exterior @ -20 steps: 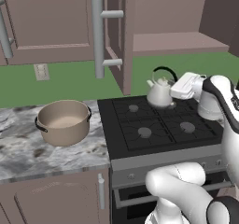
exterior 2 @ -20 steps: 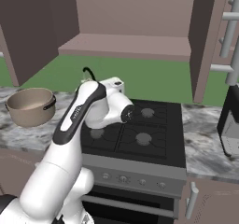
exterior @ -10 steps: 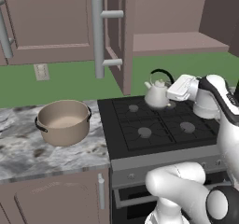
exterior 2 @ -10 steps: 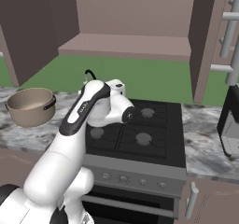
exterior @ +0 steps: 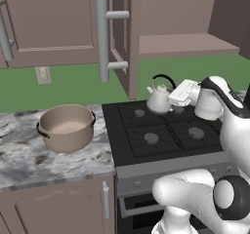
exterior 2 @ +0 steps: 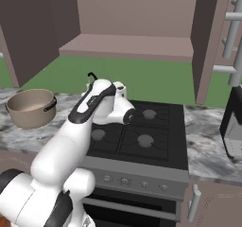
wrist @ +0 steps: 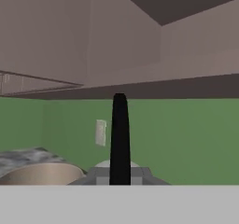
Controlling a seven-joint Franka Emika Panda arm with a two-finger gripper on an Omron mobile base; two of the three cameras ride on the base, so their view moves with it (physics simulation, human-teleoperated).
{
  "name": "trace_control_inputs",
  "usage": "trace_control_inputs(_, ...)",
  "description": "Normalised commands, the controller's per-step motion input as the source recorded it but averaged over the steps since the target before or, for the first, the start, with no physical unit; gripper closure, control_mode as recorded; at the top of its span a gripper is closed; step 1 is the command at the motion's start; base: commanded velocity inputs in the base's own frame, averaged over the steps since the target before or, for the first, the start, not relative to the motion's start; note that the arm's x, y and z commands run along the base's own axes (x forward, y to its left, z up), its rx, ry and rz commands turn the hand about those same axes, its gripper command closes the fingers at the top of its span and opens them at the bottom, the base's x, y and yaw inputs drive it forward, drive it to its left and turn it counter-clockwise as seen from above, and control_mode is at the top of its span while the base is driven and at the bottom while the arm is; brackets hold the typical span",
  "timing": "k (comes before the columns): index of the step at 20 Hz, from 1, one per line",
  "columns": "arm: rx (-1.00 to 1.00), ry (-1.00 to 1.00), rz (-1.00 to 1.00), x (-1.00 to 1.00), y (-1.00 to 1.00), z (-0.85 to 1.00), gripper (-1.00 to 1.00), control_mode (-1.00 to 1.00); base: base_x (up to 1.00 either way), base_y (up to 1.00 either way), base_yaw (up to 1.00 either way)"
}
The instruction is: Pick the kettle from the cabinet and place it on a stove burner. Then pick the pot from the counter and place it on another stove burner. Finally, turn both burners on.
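Note:
The small silvery kettle (exterior: 158, 99) with its black arched handle hangs low over the back-left part of the black cooktop (exterior: 171, 130), just right of the back-left burner (exterior: 140, 113). My gripper (exterior: 169, 95) is shut on it from the right. In the hand view the black handle (wrist: 120, 134) stands upright between my fingers (wrist: 96, 175). I cannot tell whether the kettle touches the grate. The tan pot (exterior: 67, 126) sits on the marbled counter (exterior: 29, 160) left of the stove, also seen as pot (exterior 2: 31, 107). The front-left burner (exterior: 151, 138) is bare.
The wall cabinet shelf (exterior: 181, 45) is bare, and its open door (exterior: 121, 33) with a long bar handle (exterior: 102, 39) juts out above the stove's left edge. A dark appliance (exterior 2: 233, 123) stands on the counter right of the stove. The right burners (exterior 2: 144, 140) are bare.
My gripper has carried the kettle leftward and slightly down, from over the middle back of the cooktop toward the back-left burner. The pot has not moved.

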Motion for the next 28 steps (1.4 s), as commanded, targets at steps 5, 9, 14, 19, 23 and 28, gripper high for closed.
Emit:
trace_control_inputs(5, 0.0, -0.01, 0.0, 0.31, 0.05, -0.21, 1.0, -1.0, 0.0, 0.0, 0.0)
trace_control_inputs(9, 0.0, -0.02, 0.0, 0.31, 0.02, -0.19, 1.0, -1.0, 0.0, 0.0, 0.0)
trace_control_inputs(14, 0.0, -0.01, 0.0, 0.32, 0.0, -0.2, 1.0, -1.0, 0.0, 0.0, 0.0)
trace_control_inputs(19, 0.0, 0.0, 0.0, 0.32, 0.0, -0.19, 1.0, -1.0, 0.0, 0.0, 0.0)
trace_control_inputs(23, -0.03, 0.0, 0.0, 0.13, 0.0, -0.14, 1.0, -1.0, 0.0, 0.0, 0.0)
trace_control_inputs(28, -0.01, 0.0, 0.0, 0.25, 0.0, -0.16, 1.0, -1.0, 0.0, 0.0, 0.0)
